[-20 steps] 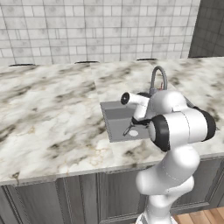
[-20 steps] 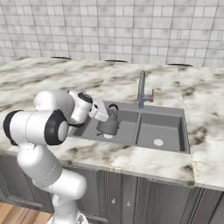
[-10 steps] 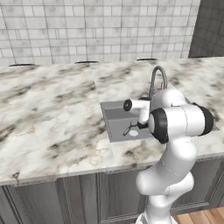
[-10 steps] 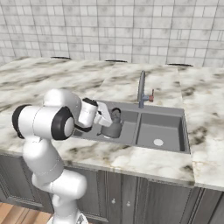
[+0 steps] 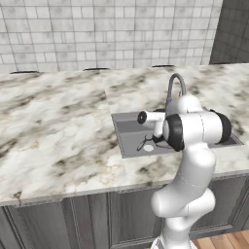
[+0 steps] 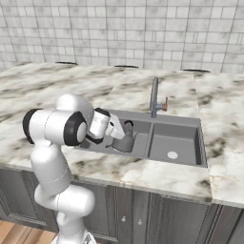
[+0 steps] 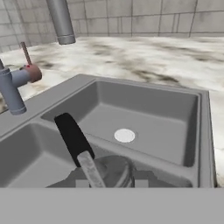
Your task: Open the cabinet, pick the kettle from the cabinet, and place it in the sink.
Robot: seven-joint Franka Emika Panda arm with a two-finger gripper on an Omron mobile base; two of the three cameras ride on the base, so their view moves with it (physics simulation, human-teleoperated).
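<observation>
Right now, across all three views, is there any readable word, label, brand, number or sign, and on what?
None: no readable text anywhere.
The kettle, held in the shut gripper over the sink, bears no marking.
The faucet, marble counter and tiled wall are plain too.

1. Marble counter [image 5: 53,141], white veined with grey and brown, running across the room.
2. Backsplash wall [image 6: 143,33] of pale grey square tiles behind it.
3. Grey panelled base cabinets [image 6: 157,214] below, with small round knobs.
4. Strip of wooden floor [image 5: 223,240] at the lower right of the left base view.
5. Dark tiled side wall [image 5: 233,29] at the far right.
</observation>
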